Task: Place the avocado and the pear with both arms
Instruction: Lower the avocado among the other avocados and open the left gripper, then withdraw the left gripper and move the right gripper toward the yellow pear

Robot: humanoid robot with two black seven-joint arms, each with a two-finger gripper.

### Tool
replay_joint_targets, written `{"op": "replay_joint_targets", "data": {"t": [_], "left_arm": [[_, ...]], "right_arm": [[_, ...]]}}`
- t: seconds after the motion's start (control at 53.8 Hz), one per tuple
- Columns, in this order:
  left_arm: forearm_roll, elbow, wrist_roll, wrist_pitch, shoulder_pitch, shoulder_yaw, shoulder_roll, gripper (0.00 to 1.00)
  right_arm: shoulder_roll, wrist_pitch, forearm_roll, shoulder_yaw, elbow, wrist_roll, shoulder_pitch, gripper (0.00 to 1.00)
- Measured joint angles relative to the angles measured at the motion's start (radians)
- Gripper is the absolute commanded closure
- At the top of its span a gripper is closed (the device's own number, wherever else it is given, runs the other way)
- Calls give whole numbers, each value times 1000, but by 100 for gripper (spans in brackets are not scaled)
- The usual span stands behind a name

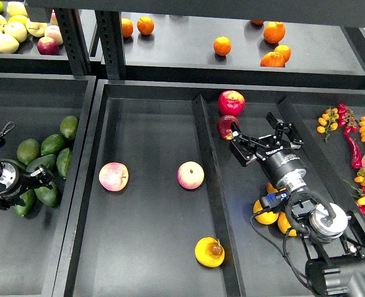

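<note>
Several dark green avocados point(48, 145) lie heaped in the left bin. My left gripper point(39, 180) is low among them, right against one avocado point(47, 194); it is open. The pear point(209, 252), yellow-orange with a brown spot, lies on the floor of the middle tray point(145, 124) near its front right. My right gripper point(257, 131) is open and empty over the right compartment. One fingertip point(234, 132) is next to a dark red apple point(226, 124). The gripper is far behind the pear.
Two pink apples point(113, 176) point(190, 175) lie in the middle tray. A red apple point(231, 102) sits behind my right gripper. Oranges point(266, 215) lie under my right arm. Chillies and small tomatoes point(354, 148) are at the far right. The upper shelf holds oranges point(273, 32) and pale apples point(9, 28).
</note>
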Motion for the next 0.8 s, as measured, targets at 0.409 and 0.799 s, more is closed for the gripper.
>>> {"op": "replay_joint_targets", "data": {"t": [0.409, 0.799], "left_arm": [[-388, -54, 0, 0, 17, -450, 32, 3], [-684, -311, 0, 0, 402, -850, -37, 1]], "right_arm": [[0, 2, 1, -5, -1, -4, -32, 0], [0, 6, -4, -127, -12, -19, -22, 0]]}}
